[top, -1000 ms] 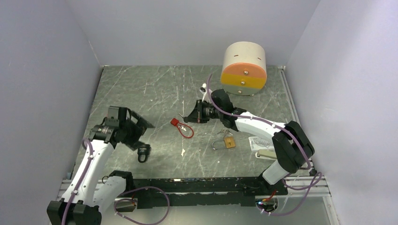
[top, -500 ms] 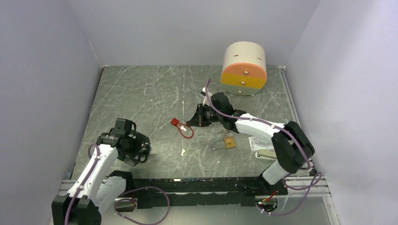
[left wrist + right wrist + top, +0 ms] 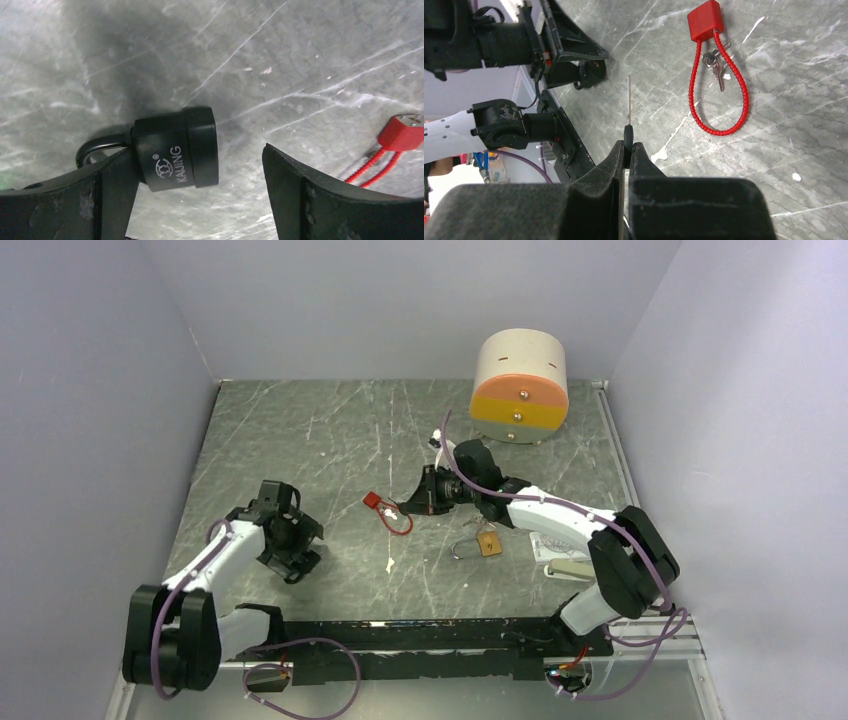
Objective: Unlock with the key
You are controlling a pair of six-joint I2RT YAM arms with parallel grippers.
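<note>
Left wrist view: left gripper [image 3: 200, 160] spread wide astride the matte black cylindrical padlock [image 3: 175, 150], one finger touching its shackle end, probably to clamp it steady. Lying toward the desk's near-left corner; stamped "KAIJING". Right gripper [image 3: 628, 150] pinched tight on a slim silver black-headed key [image 3: 628, 97], blade foremost mid-desk, seemingly aimed for insertion.

Left claw [image 3: 197, 172] now lowered around black padlock [image 3: 176, 148].
</note>
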